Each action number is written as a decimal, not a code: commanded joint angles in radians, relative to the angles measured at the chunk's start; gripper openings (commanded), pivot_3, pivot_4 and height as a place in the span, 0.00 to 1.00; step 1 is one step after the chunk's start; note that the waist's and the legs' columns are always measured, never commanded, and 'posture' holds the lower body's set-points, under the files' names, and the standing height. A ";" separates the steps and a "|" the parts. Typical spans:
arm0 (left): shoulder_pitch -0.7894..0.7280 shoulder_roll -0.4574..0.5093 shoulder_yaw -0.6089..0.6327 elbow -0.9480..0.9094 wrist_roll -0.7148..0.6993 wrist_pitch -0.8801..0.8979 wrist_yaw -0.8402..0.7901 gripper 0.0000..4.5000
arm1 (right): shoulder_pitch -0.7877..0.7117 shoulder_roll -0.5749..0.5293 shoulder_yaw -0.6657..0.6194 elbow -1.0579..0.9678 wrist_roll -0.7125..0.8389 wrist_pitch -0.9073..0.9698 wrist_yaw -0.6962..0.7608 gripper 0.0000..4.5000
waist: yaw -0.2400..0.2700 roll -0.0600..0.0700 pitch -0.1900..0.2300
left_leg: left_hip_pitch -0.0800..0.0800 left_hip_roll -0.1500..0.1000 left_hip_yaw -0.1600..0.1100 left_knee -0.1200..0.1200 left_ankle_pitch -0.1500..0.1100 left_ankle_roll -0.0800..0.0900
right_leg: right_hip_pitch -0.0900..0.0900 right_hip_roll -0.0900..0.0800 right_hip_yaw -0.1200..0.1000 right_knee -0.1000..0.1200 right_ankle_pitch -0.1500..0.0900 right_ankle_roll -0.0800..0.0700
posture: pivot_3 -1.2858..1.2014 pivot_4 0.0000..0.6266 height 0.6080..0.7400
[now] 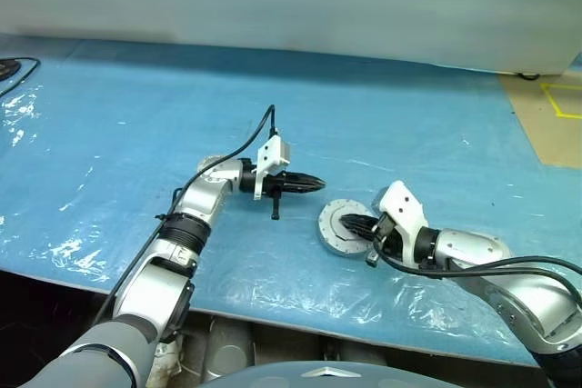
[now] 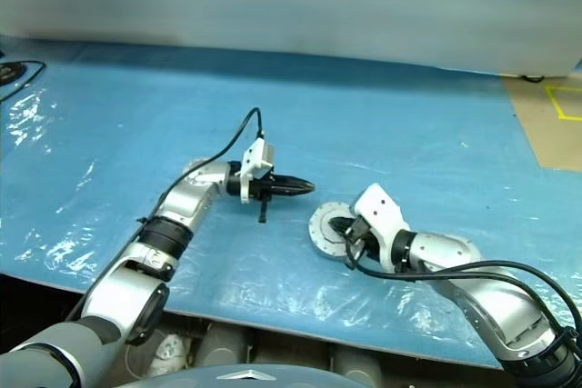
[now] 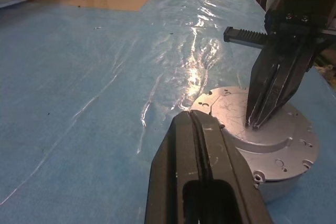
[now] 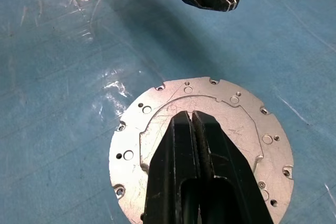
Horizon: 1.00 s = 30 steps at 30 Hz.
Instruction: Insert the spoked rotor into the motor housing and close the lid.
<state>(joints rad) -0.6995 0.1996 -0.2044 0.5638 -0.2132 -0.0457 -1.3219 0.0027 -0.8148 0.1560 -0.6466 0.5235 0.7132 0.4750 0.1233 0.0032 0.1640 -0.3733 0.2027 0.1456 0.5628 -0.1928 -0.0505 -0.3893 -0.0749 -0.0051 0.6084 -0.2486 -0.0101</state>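
The counter (image 1: pixel 136 115) is sheeted in blue plastic film, and from my head views the silver lid (image 1: pixel 338 224) lies plain face up on the motor housing, near my right hand (image 1: pixel 364 223), my left hand (image 1: pixel 309 183) hovering just beyond. My left wrist view shows my right fingertips (image 3: pixel 255 124) closed and empty, resting on the lid over the housing (image 3: pixel 278 169). My right wrist view shows both hands shut; I judge I should press squarely at centre so the lid seats evenly.

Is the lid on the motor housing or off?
On: the lid lies plain silver face up over the motor housing, hiding the windings.
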 commanded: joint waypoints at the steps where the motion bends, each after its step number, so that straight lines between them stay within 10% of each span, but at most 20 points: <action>1: -0.006 0.001 0.007 -0.032 -0.009 -0.005 0.005 0.00 | 0.016 0.035 0.020 0.027 -0.036 0.001 0.008 0.00 | 0.000 0.000 0.000 | 0.001 0.000 0.000 0.000 0.000 0.000 | 0.001 0.000 0.000 0.000 0.000 0.000 | 0.52 0.24 1.00; 9: -0.008 -0.006 0.000 -0.030 -0.003 -0.010 0.007 0.00 | 0.014 0.126 -0.098 0.016 0.046 0.024 0.026 0.00 | -0.001 0.000 0.000 | 0.003 0.000 0.001 0.000 0.000 0.000 | 0.002 0.000 0.002 0.000 0.000 0.000 | 0.52 0.24 1.00; 18: 0.017 0.000 0.009 -0.020 -0.022 -0.009 -0.023 0.00 | 0.035 0.124 -0.104 -0.005 -0.006 -0.018 0.060 0.58 | -0.001 0.000 0.000 | 0.002 0.000 0.001 0.000 0.000 0.000 | 0.001 0.000 0.002 0.000 0.000 0.000 | 0.52 0.24 1.00; 30: 0.051 0.011 -0.001 -0.029 -0.002 -0.006 -0.014 0.00 | 0.078 0.134 -0.041 0.034 -0.148 -0.179 0.115 0.58 | -0.002 0.000 0.000 | 0.003 0.000 0.001 0.000 0.000 0.000 | 0.001 0.000 0.002 0.000 0.000 0.000 | 0.52 0.24 1.00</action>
<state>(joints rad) -0.6498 0.2077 -0.2049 0.5649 -0.2120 -0.0465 -1.3387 0.0797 -0.6955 0.1234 -0.6048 0.3780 0.5695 0.5847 0.1210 0.0030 0.1640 -0.3707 0.2029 0.1465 0.5629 -0.1928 -0.0502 -0.3879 -0.0747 -0.0035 0.6087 -0.2486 -0.0105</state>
